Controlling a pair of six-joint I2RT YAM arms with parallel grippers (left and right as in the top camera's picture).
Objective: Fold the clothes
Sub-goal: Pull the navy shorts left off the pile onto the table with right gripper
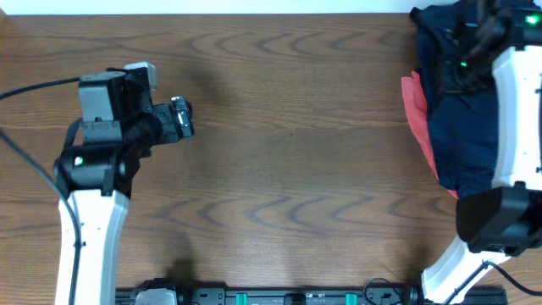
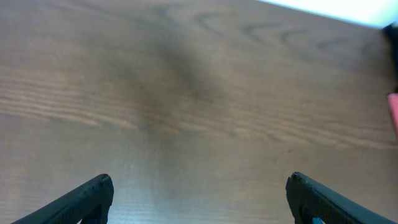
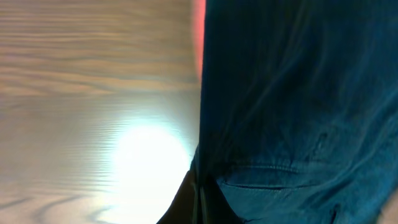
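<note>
Clothes are lying heaped at the table's right edge.
The navy clothes (image 1: 461, 127) are lying over a coral-red piece (image 1: 414, 106) on the table (image 1: 288, 169). The right gripper (image 1: 476, 41) is shut, holding some of the navy cloth up above the table. The left gripper (image 1: 183, 119) is hovering spread wide, well apart.

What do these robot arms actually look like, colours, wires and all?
Both arms have white tube-like segments joined by chunky black joints. The left arm has a small green light and a thin black cable running off the left edge; its end effector is black with silvery parts. The right arm shows a green light too.
</note>
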